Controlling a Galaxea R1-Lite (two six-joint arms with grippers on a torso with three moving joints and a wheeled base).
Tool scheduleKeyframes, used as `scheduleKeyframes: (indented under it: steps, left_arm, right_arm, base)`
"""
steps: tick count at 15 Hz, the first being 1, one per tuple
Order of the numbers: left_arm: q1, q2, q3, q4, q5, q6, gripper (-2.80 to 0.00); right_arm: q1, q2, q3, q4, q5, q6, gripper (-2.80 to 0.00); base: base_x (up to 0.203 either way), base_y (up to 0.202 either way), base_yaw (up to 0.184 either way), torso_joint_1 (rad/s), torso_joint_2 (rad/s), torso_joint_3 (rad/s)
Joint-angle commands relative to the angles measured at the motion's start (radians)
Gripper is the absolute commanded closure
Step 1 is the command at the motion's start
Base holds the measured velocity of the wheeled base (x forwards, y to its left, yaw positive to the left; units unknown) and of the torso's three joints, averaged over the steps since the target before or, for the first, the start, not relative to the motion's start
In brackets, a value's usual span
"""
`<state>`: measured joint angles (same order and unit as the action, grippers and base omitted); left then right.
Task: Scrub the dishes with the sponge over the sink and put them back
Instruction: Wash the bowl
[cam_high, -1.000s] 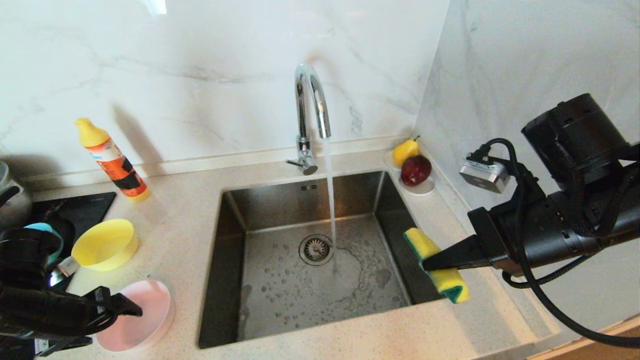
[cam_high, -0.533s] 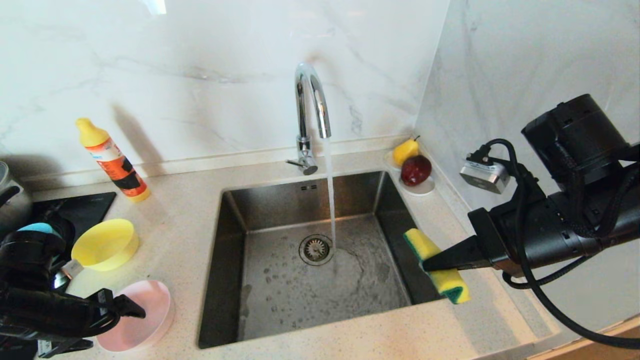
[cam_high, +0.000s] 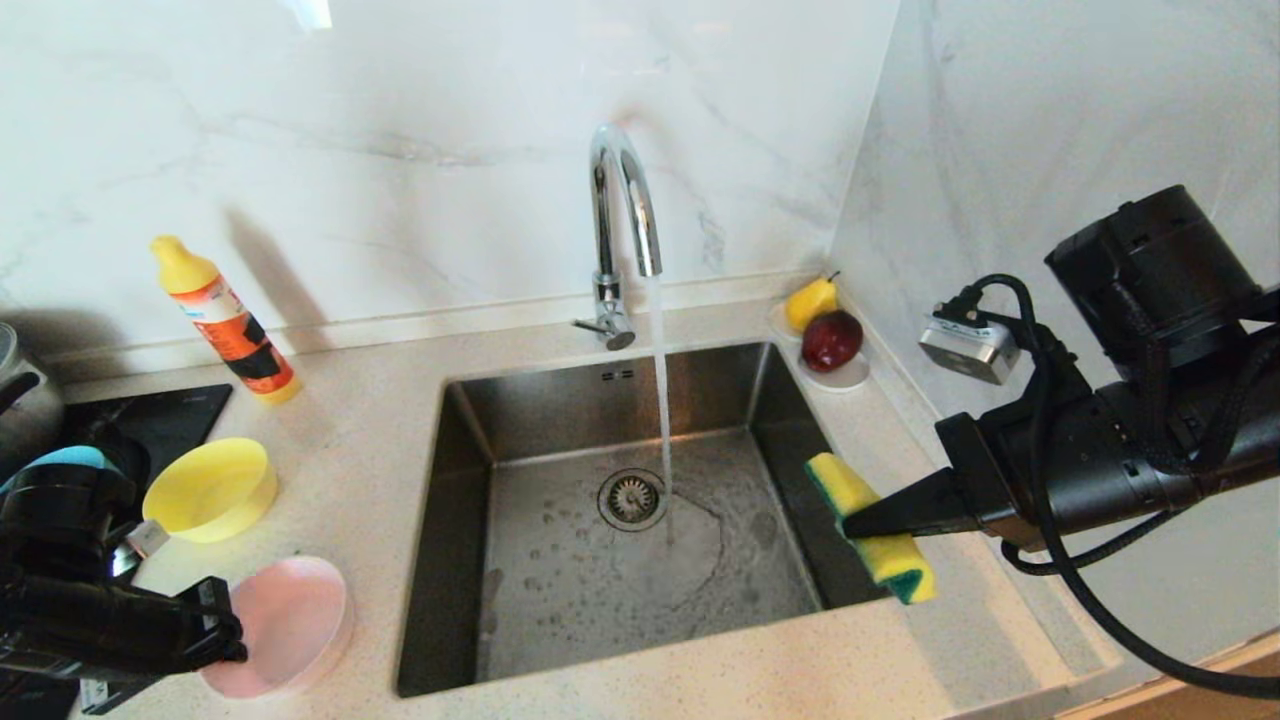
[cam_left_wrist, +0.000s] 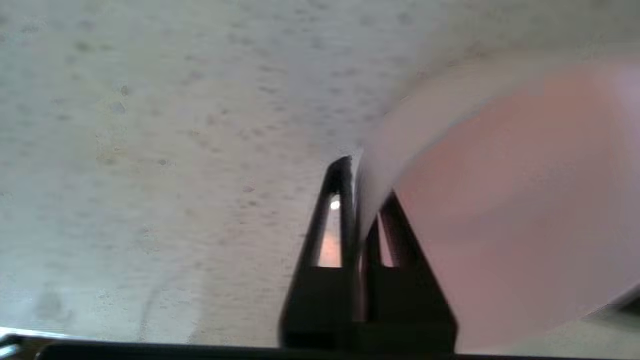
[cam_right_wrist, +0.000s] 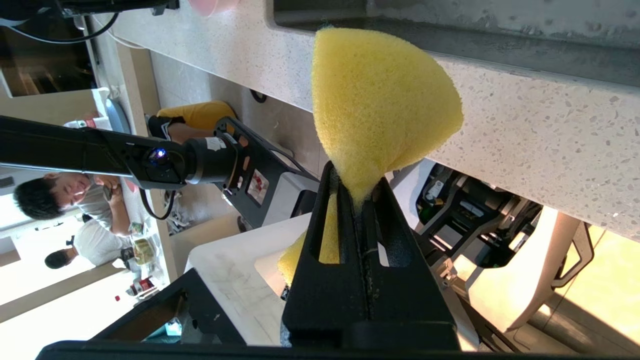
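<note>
Step in hand: picking up the first dish. Left gripper (cam_left_wrist: 357, 200) is clamped on the rim of the pale pink round plastic bowl (cam_high: 285, 625), on the counter left of the square steel sink (cam_high: 620, 520). Right gripper (cam_high: 850, 525) pinches the yellow block sponge with green scouring layer (cam_high: 875, 530) over the sink's right edge. Next move calls for lifting the bowl to the sponge. Blurred wrist view; grip depth probably shallow. Light blue bowl (cam_high: 55, 460) mostly hidden behind the left arm.

Pink bowl (cam_high: 285, 625); yellow bowl (cam_high: 210, 490); yellow-green sponge (cam_high: 875, 530); speckled beige counter (cam_high: 350, 470).
</note>
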<state>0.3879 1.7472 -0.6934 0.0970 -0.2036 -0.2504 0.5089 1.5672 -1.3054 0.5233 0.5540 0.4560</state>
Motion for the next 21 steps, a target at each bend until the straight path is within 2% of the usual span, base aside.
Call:
scheduleKeyframes:
  steps: [1, 7, 11, 14, 18, 21]
  left_arm:
    - [0.000, 0.001, 0.000, 0.000, 0.000, -0.004, 0.00]
    - [-0.004, -0.081, -0.016, 0.004, -0.007, -0.052, 0.00]
    - [-0.085, -0.127, -0.077, 0.015, -0.001, -0.075, 0.00]
    - [-0.197, -0.119, -0.154, 0.061, 0.048, -0.085, 0.00]
    - [-0.393, -0.071, -0.242, 0.078, 0.178, -0.133, 0.00]
    - [-0.485, -0.001, -0.333, 0.141, 0.209, -0.177, 0.00]
  right_arm:
    - [0.000, -0.006, 0.008, 0.002, 0.004, 0.003, 0.00]
    - [0.000, -0.013, 0.014, 0.003, 0.003, 0.003, 0.00]
    - [0.000, -0.021, 0.012, 0.001, 0.004, 0.001, 0.00]
    - [0.002, -0.023, 0.011, 0.001, 0.001, 0.001, 0.00]
    - [0.005, -0.023, 0.010, 0.001, 0.000, 0.001, 0.00]
    - [0.010, -0.020, 0.008, 0.001, -0.002, 0.001, 0.00]
  base:
    - [0.000, 0.000, 0.000, 0.000, 0.00, 0.000]
    - [0.000, 0.000, 0.000, 0.000, 0.00, 0.000]
    - [0.000, 0.000, 0.000, 0.000, 0.00, 0.000]
    - [0.000, 0.000, 0.000, 0.000, 0.00, 0.000]
    - [0.000, 0.000, 0.000, 0.000, 0.00, 0.000]
    - [0.000, 0.000, 0.000, 0.000, 0.00, 0.000]
